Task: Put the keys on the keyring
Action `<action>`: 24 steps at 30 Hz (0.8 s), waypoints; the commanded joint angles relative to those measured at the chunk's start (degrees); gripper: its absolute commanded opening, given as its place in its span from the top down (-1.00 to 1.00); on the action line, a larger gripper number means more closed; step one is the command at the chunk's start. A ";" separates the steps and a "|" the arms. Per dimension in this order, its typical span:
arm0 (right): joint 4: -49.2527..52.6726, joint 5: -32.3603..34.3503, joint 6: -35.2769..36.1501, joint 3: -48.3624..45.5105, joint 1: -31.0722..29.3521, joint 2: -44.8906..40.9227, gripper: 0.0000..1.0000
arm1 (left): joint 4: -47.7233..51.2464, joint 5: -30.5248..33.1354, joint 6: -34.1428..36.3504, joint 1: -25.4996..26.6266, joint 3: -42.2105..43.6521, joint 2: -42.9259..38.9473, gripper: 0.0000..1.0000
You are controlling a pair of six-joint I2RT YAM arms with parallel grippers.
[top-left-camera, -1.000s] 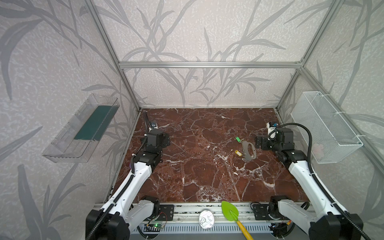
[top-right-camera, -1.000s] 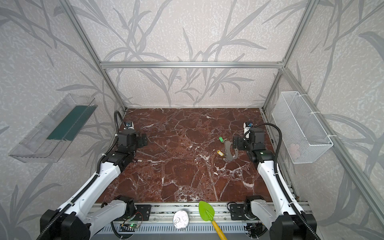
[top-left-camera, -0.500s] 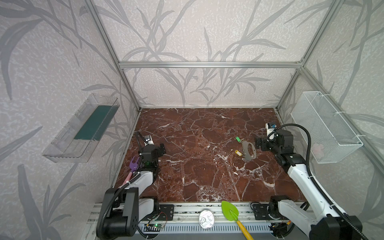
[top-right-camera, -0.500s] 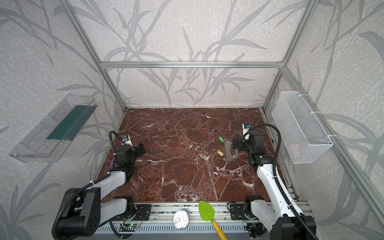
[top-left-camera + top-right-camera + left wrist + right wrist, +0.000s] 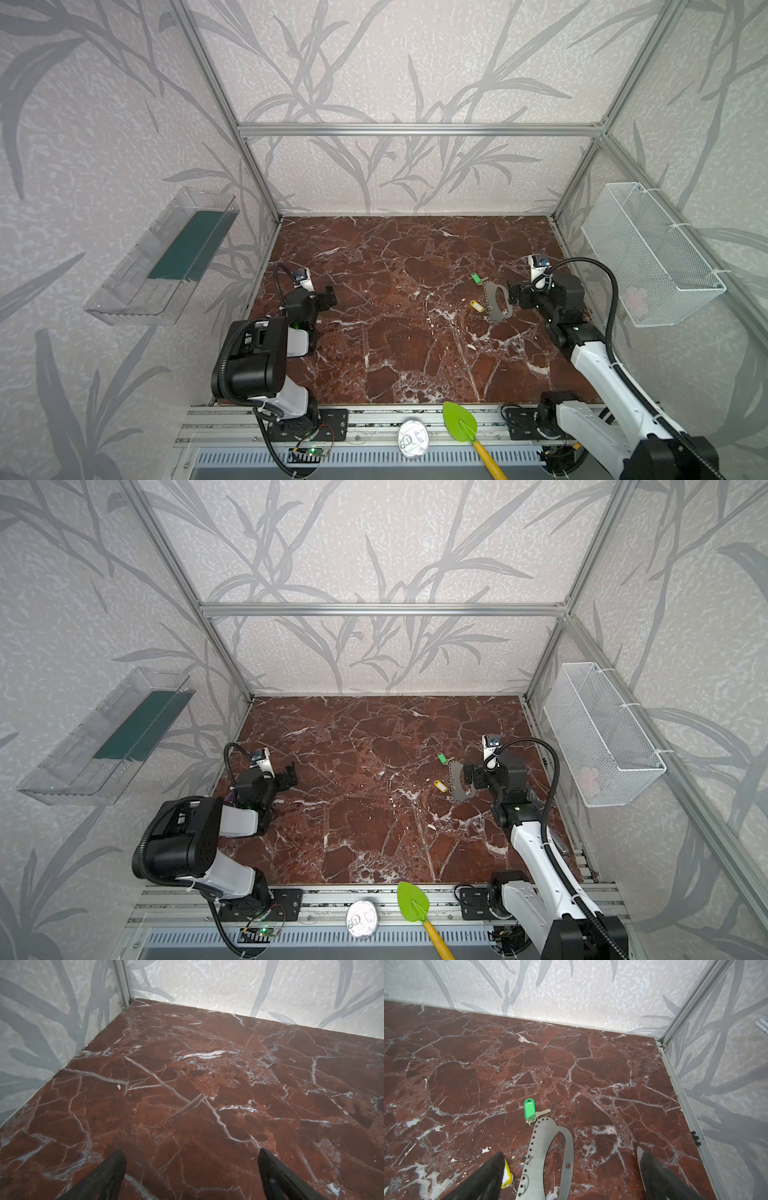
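Observation:
The keyring (image 5: 491, 309) (image 5: 456, 791) (image 5: 538, 1147), a flat grey plate with an oval opening and a row of holes, lies on the marble at the right. One of the keys, with a green tag (image 5: 476, 277) (image 5: 441, 758) (image 5: 529, 1108), lies at its far tip. A yellow tag (image 5: 477, 306) (image 5: 440, 786) (image 5: 507, 1174) sits by its holed edge, joined to a wire ring there. My right gripper (image 5: 513, 293) (image 5: 469, 777) (image 5: 570, 1151) hangs open over the plate, holding nothing. My left gripper (image 5: 328, 297) (image 5: 289, 775) (image 5: 191, 1150) is open over bare marble at the left.
A white wire basket (image 5: 648, 253) hangs on the right wall and a clear shelf (image 5: 166, 257) on the left wall. On the front rail lie a green shovel (image 5: 459, 422) and a round silvery lid (image 5: 411, 434). A purple bit (image 5: 227, 798) shows behind the left arm.
The left arm has folded back toward the front left, its elbow now raised near the rail. The right gripper has stayed over the keyring, hardly shifting.

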State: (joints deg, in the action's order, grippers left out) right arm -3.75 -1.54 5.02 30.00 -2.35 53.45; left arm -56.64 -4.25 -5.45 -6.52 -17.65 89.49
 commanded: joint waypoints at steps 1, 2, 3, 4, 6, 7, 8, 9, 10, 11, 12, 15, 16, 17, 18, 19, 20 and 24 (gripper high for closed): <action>-5.51 -0.50 1.06 -1.78 0.26 0.58 -0.98 | -1.21 -2.44 1.15 -0.36 -1.31 -0.41 -0.98; -6.77 -0.80 1.10 -2.48 0.24 1.02 -0.98 | -0.69 -2.58 1.43 -0.38 -1.77 -0.27 -0.98; -8.40 -1.24 1.14 -3.11 0.24 1.36 -0.98 | -1.78 -2.50 1.59 -0.37 -1.94 0.48 -0.98; -10.49 -1.91 1.27 -4.02 0.24 1.92 -0.98 | -2.02 -2.43 1.59 -0.34 -1.83 0.66 -0.98; -15.14 -3.22 1.53 -6.06 0.26 3.15 -0.98 | -1.22 -2.13 1.68 -0.24 -2.16 0.44 -0.98; -17.90 -3.90 1.83 -7.11 0.24 4.04 -0.98 | -1.55 -2.01 1.67 -0.23 -2.00 0.55 -0.98; -20.68 -4.46 2.01 -8.26 0.24 4.97 -0.98 | -1.30 -2.06 1.72 -0.16 -2.09 0.43 -0.98; -23.32 -4.65 2.04 -9.22 0.24 5.76 -0.98 | -1.67 -2.14 1.67 -0.16 -1.96 0.50 -0.98; -25.98 -4.79 2.25 -10.12 0.24 6.78 -0.98 | -1.61 -2.71 1.77 -0.20 -1.96 0.51 -0.98; -28.52 -4.79 2.04 -11.00 0.26 7.84 -0.98 | -1.10 -3.52 2.14 -0.23 -2.24 0.51 -0.98; -30.64 -4.80 1.98 -11.50 0.24 8.75 -0.98 | -0.45 -3.65 2.47 -0.15 -2.51 0.46 -0.98; -34.56 -5.67 1.86 -11.98 0.24 12.25 -0.98 | -0.65 -3.63 2.47 -0.15 -2.43 0.48 -0.98; -36.06 -5.85 1.42 -11.98 0.24 13.68 -0.98 | -0.64 -3.60 2.45 -0.12 -2.41 0.50 -0.98; -37.71 -6.21 1.12 -12.05 0.24 15.11 -0.98 | -0.66 -3.66 2.46 -0.08 -2.39 0.53 -0.98; -40.08 -6.64 0.86 -12.20 0.24 16.38 -0.98 | -0.60 -3.59 2.46 -0.14 -2.40 0.44 -0.98; -42.23 -7.28 0.54 -12.39 0.24 18.00 -0.98 | -0.61 -3.62 2.53 -0.10 -2.39 0.48 -0.98; -43.67 -7.51 -0.25 -12.34 0.29 19.58 -0.98 | -0.62 -3.58 2.41 -0.12 -2.40 0.51 -0.98; -51.67 -9.75 -1.23 -13.12 0.25 26.05 -0.98 | -0.66 -3.62 2.46 -0.10 -2.40 0.51 -0.98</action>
State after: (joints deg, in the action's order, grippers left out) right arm -45.47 -9.13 5.06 17.96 -2.31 76.58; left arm -56.62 -7.25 -4.01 -6.55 -18.72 89.60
